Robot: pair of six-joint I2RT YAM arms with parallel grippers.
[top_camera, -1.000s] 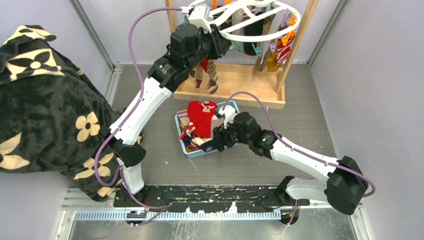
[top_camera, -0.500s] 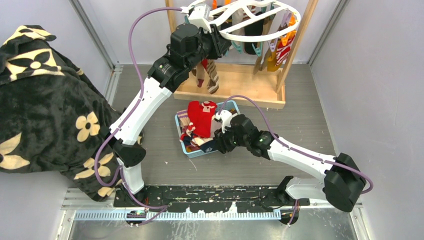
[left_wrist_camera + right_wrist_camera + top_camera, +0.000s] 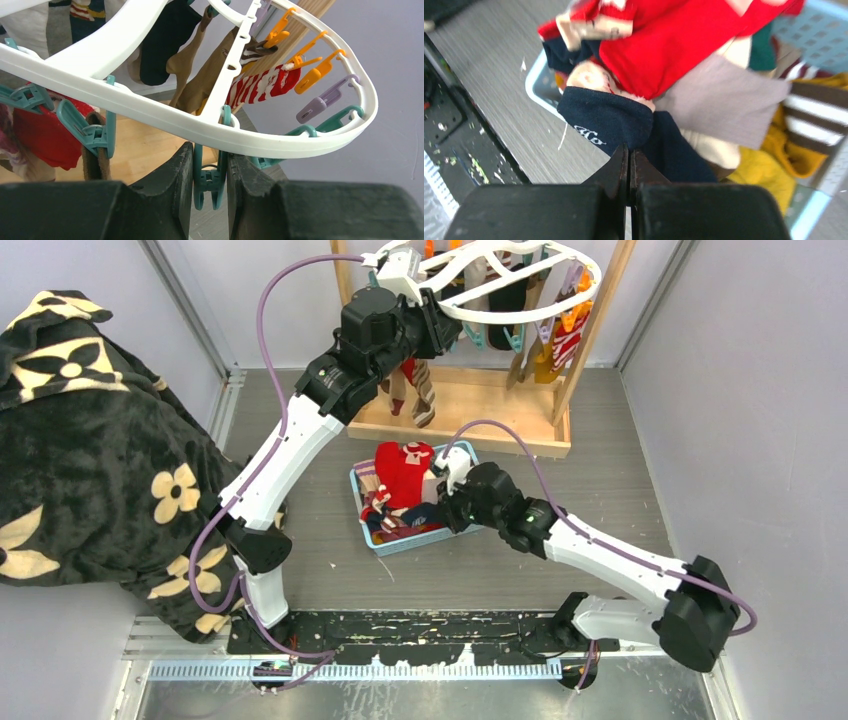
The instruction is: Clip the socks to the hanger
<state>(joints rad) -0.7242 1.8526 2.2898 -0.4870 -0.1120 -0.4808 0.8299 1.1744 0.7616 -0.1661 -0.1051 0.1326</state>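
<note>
The white oval hanger (image 3: pixel 592 278) hangs in the wooden stand, with several socks clipped to it, among them a red-and-white striped one (image 3: pixel 265 85) and a brown one (image 3: pixel 185 62). My left gripper (image 3: pixel 211 156) (image 3: pixel 452 332) is shut on a teal clip (image 3: pixel 210 182) under the hanger's rim (image 3: pixel 150 106), and that clip holds no sock. More socks lie heaped in the blue basket (image 3: pixel 392 544): red (image 3: pixel 689 45), navy (image 3: pixel 609 120), yellow (image 3: pixel 769 172). My right gripper (image 3: pixel 629 150) (image 3: pixel 442 508) is shut, its tips pinching a fold of the navy sock at the basket's near edge.
The wooden stand (image 3: pixel 470 418) rises behind the basket. A big black floral blanket (image 3: pixel 80 440) fills the left side. Orange clips (image 3: pixel 316 75) and a lilac clip (image 3: pixel 320 102) dangle on the hanger's far rim. Grey walls close in on both sides.
My right gripper dipped into the basket and closed from wide open to shut on the navy sock, then shifted slightly back. The left arm has not moved.
</note>
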